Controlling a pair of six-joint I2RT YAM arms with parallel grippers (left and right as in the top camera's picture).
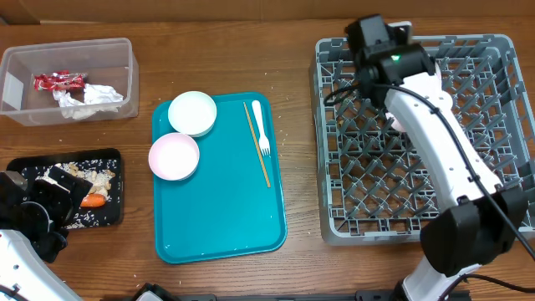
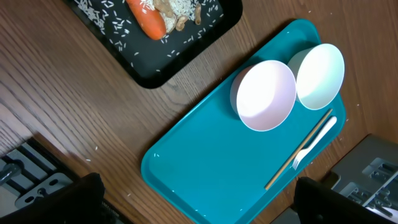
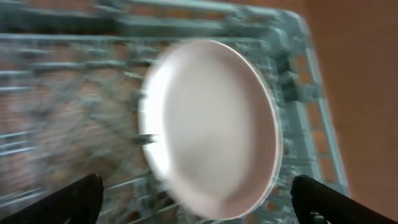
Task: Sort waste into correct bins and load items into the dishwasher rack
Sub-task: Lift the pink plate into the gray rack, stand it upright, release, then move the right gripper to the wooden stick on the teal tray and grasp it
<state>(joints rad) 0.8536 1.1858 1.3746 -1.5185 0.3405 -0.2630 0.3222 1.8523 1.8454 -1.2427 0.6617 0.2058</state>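
The pale pink plate (image 3: 211, 124) stands tilted among the pegs of the grey dishwasher rack (image 1: 501, 84), blurred. My right gripper (image 3: 202, 205) hangs open over it, fingers wide of its rim. On the teal tray (image 1: 217, 226) lie a white bowl (image 1: 192, 113), a pink bowl (image 1: 174, 156), a white fork (image 1: 261, 125) and chopsticks (image 1: 257, 144). My left gripper (image 2: 199, 208) is open and holds nothing, above the table's left side. The clear tub (image 1: 67, 50) holds the red wrapper (image 1: 58, 80) and napkin (image 1: 88, 100). The black tray (image 1: 25, 167) holds the carrot (image 1: 94, 201) and rice.
The right arm (image 1: 435, 142) stretches across the rack's middle and hides part of it. The left gripper covers the left side of the black tray. Bare wooden table lies between the teal tray and the rack.
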